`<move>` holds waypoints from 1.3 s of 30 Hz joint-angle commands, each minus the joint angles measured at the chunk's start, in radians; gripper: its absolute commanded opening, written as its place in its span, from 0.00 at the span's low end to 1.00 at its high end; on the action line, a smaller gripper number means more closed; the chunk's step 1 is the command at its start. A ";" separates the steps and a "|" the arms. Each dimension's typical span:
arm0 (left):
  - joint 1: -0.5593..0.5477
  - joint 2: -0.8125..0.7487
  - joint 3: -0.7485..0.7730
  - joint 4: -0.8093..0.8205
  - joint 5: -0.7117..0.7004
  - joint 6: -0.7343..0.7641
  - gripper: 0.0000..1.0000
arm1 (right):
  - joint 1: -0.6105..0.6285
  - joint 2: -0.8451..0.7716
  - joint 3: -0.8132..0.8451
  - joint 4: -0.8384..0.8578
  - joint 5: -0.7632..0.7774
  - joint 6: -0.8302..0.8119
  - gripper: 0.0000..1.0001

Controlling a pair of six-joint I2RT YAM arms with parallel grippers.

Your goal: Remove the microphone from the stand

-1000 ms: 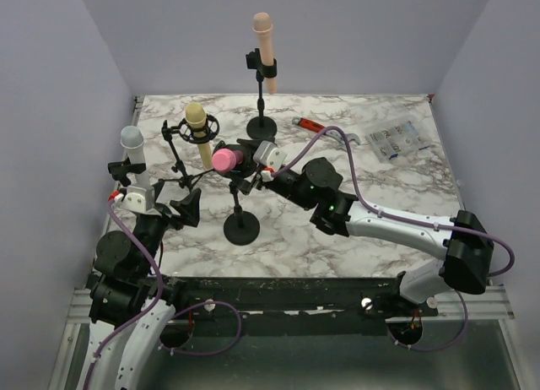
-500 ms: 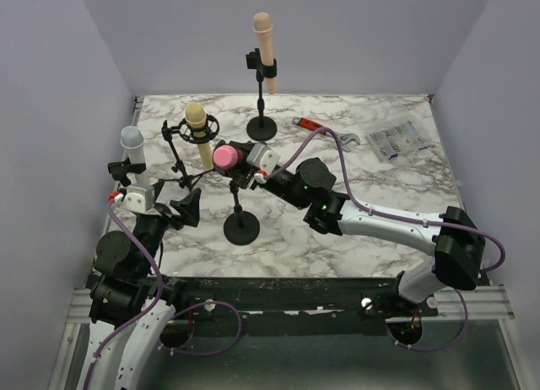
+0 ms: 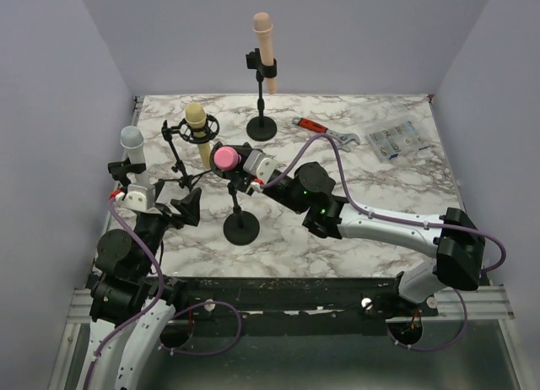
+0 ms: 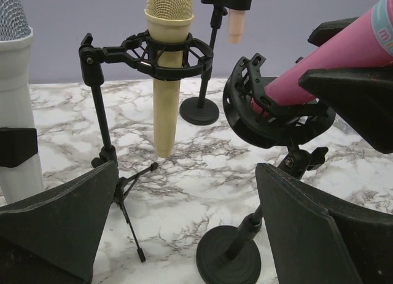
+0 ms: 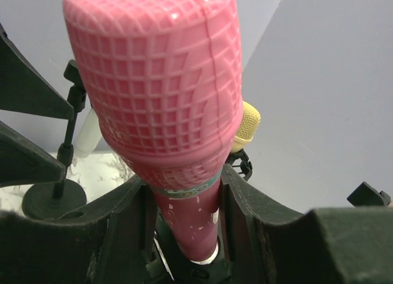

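Observation:
A pink microphone [image 3: 224,159] lies tilted in the black shock-mount clip [image 4: 270,115] of a stand with a round base [image 3: 241,230]. It also shows in the left wrist view [image 4: 344,56] and fills the right wrist view [image 5: 166,87]. My right gripper [image 3: 246,172] is at the clip, its two fingers closed against the microphone's neck just below the head [image 5: 187,210]. My left gripper [image 3: 181,208] is open and empty, held well above the table at the left.
A yellow microphone [image 3: 197,128] on a tripod stand, a white microphone [image 3: 132,149] and a peach microphone [image 3: 264,48] on a tall stand crowd the left and back. A red-handled wrench [image 3: 325,130] and a clear packet [image 3: 396,140] lie at the back right.
My right arm has reached leftward and its gripper has moved in onto the pink microphone at the clip. The stand's base has not shifted. The left arm has not moved.

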 commanded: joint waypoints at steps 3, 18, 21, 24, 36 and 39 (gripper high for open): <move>0.009 0.019 -0.007 0.020 0.020 0.010 0.99 | 0.028 -0.056 0.063 0.031 0.010 -0.033 0.42; 0.014 0.029 -0.007 0.019 0.022 0.010 0.99 | 0.038 -0.189 0.037 0.072 0.041 -0.034 0.30; 0.014 0.028 -0.009 0.019 0.022 0.010 0.99 | 0.038 -0.251 -0.006 0.114 0.059 -0.015 0.22; 0.015 0.032 -0.009 0.021 0.023 0.008 0.99 | 0.036 -0.306 -0.050 0.145 0.087 -0.010 0.17; 0.017 0.037 -0.008 0.022 0.027 0.005 0.99 | -0.019 -0.220 -0.174 0.465 0.741 -0.387 0.01; 0.017 0.045 -0.006 0.022 0.027 0.004 0.99 | -0.112 -0.183 -0.178 0.443 0.854 -0.362 0.01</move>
